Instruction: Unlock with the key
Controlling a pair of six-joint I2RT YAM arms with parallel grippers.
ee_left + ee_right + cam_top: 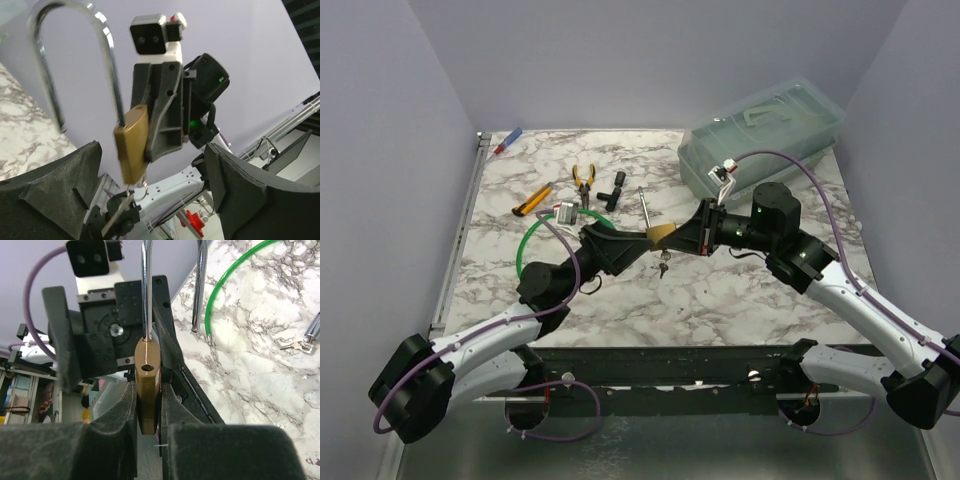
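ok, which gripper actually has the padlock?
The right gripper: it is shut on the body of the brass padlock. The left gripper is open, its fingers spread either side, not touching.

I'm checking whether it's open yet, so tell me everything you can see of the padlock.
The padlock has a brass body and a long chrome shackle. One shackle leg sits in the body; the other ends free, so it looks open. It is held in the air, upright, clamped by the right pincer. Keys dangle beneath it.
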